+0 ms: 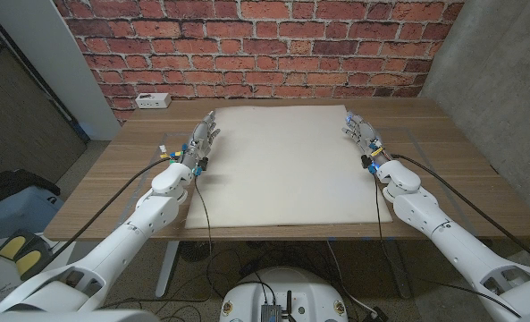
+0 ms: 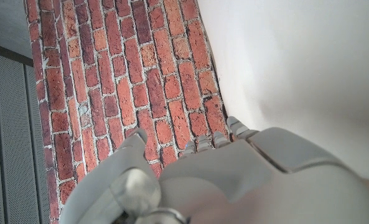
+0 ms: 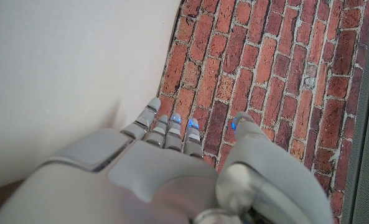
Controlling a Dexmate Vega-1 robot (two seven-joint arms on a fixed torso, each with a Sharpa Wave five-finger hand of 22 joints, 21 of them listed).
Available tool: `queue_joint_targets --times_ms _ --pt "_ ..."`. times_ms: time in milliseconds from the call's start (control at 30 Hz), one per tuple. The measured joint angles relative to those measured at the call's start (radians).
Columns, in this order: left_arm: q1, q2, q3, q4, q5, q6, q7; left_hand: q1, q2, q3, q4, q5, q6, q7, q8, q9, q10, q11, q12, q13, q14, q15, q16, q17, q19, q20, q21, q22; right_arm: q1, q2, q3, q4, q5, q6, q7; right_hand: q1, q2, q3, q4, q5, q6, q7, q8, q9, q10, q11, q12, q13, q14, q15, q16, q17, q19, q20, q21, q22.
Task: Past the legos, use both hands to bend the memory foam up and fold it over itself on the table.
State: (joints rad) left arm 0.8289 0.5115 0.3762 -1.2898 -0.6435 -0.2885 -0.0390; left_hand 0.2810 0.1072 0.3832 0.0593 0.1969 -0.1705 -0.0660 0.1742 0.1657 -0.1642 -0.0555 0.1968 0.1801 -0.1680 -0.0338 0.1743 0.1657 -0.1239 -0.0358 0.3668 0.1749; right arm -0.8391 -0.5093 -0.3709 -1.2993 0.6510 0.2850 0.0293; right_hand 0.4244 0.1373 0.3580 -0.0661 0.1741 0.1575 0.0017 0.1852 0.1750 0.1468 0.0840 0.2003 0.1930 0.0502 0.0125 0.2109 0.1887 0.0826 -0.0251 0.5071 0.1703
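A large cream memory foam sheet (image 1: 282, 165) lies flat across the middle of the wooden table (image 1: 461, 170). My left hand (image 1: 197, 143) is at the foam's left edge near the far corner, fingers stretched out along it and holding nothing. My right hand (image 1: 363, 134) mirrors it at the right edge near the far right corner, fingers also extended. In the left wrist view the left hand (image 2: 234, 180) points at the brick wall with the foam (image 2: 296, 62) beside it. The right wrist view has the right hand (image 3: 172, 174) next to the foam (image 3: 66, 62), thumb apart from the fingers.
A small white box (image 1: 153, 101) sits on the table's far left, close to the brick wall (image 1: 265, 45). A grey concrete wall (image 1: 506, 80) rises to the right. Dark and blue items (image 1: 14, 201) lie on the floor at the left.
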Motion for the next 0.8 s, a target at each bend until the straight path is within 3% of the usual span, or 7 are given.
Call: queue_joint_targets --times_ms 233,333,433,500,633,800 --pt "-0.01 0.011 0.012 0.005 0.02 0.003 -0.009 0.016 -0.016 0.0 -0.019 0.0 0.013 -0.02 0.007 0.002 0.006 0.006 0.0 0.0 0.0 0.0 0.0 0.0 0.0 0.0 -0.003 0.0 -0.003 -0.011 -0.006 -0.024 -0.018 -0.024 -0.028 0.004 0.004 0.0 0.0 0.0 0.025 -0.004 0.008 0.0 0.02 0.009 0.006 0.0 0.023 0.013 0.008 0.0 0.009 0.009 0.0 0.0" --pt "-0.012 0.023 0.019 -0.003 0.041 0.008 -0.006 0.022 -0.022 -0.004 -0.035 -0.005 0.019 -0.029 0.008 0.005 0.01 0.01 0.0 0.0 -0.004 0.011 0.008 0.004 0.004 0.004 -0.008 0.001 -0.006 -0.021 -0.01 -0.041 -0.035 -0.039 -0.046 0.004 0.004 -0.003 -0.003 0.004 0.036 0.007 0.008 0.005 0.026 0.007 0.008 0.0 0.028 0.017 0.011 0.005 0.011 0.011 0.0 0.0" --pt "-0.013 0.04 0.029 -0.022 0.075 0.018 0.009 0.026 -0.026 -0.009 -0.053 -0.009 0.06 0.002 0.015 0.005 0.026 0.019 0.008 0.0 0.008 0.044 0.014 0.005 0.031 0.066 -0.008 0.005 -0.01 -0.035 -0.016 -0.06 -0.061 -0.055 -0.069 0.004 0.004 -0.004 -0.004 0.004 0.043 0.014 0.008 0.005 0.034 0.009 0.008 0.0 0.029 0.017 0.011 0.005 0.014 0.014 0.0 0.0" --pt "-0.013 0.055 0.036 -0.04 0.1 0.027 0.022 0.026 -0.026 -0.01 -0.054 -0.009 0.073 0.015 0.015 0.005 0.031 0.02 0.011 0.0 0.021 0.057 0.015 0.004 0.042 0.093 -0.008 0.009 -0.012 -0.044 -0.019 -0.075 -0.073 -0.062 -0.08 0.004 0.004 -0.004 -0.004 0.004 0.043 0.014 0.008 0.005 0.038 0.013 0.008 0.0 0.032 0.014 0.011 0.005 0.014 0.014 -0.002 0.0" --pt "-0.012 0.089 0.05 -0.087 0.166 0.05 0.056 0.027 -0.027 -0.01 -0.062 -0.009 0.089 0.012 0.018 0.005 0.042 0.02 0.011 0.0 0.031 0.066 0.019 0.004 0.047 0.104 -0.008 0.009 -0.02 -0.067 -0.026 -0.114 -0.11 -0.087 -0.111 0.004 0.004 -0.003 -0.012 0.004 0.048 0.02 0.008 0.005 0.048 0.015 0.014 0.0 0.041 0.016 0.014 0.005 0.018 0.018 -0.004 0.0" --pt "-0.004 0.123 0.061 -0.135 0.229 0.073 0.087 0.03 -0.03 -0.014 -0.066 -0.012 0.086 -0.015 0.018 0.004 0.042 0.02 0.011 0.0 0.036 0.064 0.019 0.004 0.052 0.109 -0.008 0.009 -0.031 -0.094 -0.031 -0.155 -0.142 -0.114 -0.136 0.004 0.004 -0.001 -0.015 0.007 0.053 0.025 0.008 0.005 0.054 0.018 0.015 0.0 0.046 0.021 0.015 0.005 0.021 0.014 -0.008 0.0"
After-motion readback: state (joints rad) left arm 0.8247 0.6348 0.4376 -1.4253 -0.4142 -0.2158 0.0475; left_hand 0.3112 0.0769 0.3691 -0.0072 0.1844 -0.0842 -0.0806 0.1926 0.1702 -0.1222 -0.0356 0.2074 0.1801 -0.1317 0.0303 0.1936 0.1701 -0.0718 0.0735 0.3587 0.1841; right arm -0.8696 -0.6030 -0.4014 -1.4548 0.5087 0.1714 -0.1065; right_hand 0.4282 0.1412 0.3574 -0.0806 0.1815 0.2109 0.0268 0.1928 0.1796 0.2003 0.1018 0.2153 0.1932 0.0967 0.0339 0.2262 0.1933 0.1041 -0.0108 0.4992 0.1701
